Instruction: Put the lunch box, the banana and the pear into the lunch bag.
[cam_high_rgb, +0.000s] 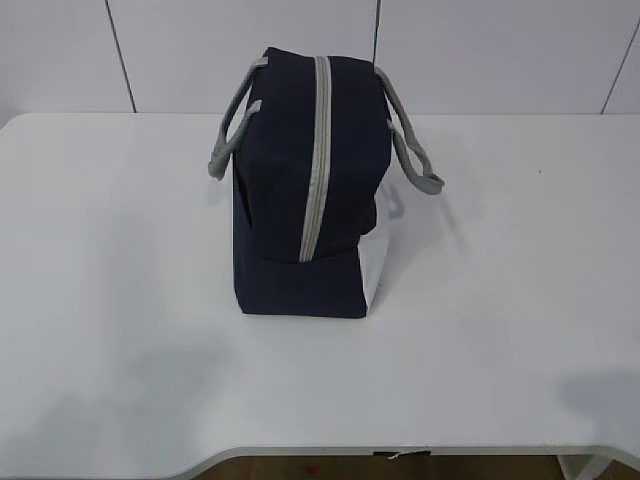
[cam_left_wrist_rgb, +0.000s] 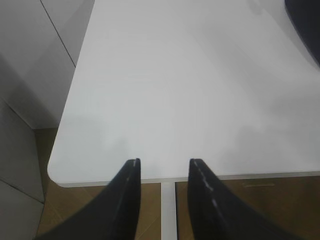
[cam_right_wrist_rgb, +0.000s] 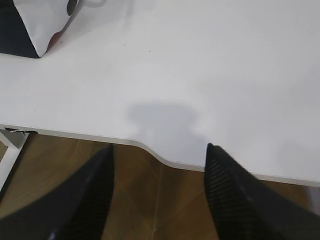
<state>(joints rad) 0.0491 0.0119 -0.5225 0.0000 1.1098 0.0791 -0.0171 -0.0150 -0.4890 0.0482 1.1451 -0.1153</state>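
The navy lunch bag (cam_high_rgb: 305, 190) stands in the middle of the white table (cam_high_rgb: 520, 300), its grey zipper strip (cam_high_rgb: 316, 150) running shut over the top and down the front, grey handles on both sides and a white side panel on its right. A dark corner of the lunch bag (cam_left_wrist_rgb: 307, 25) shows at the left wrist view's top right, and its white-panelled corner (cam_right_wrist_rgb: 35, 22) at the right wrist view's top left. My left gripper (cam_left_wrist_rgb: 164, 161) hangs open over the table's near edge. My right gripper (cam_right_wrist_rgb: 159, 146) is open too, nothing between its fingers. The lunch box, banana and pear are out of view.
The table's front edge has a curved cut-out (cam_right_wrist_rgb: 160, 157), with brown floor (cam_right_wrist_rgb: 150, 200) below it. A white table leg (cam_left_wrist_rgb: 168, 210) stands under the edge in the left wrist view. Pale wall panels (cam_high_rgb: 240, 50) rise behind the table.
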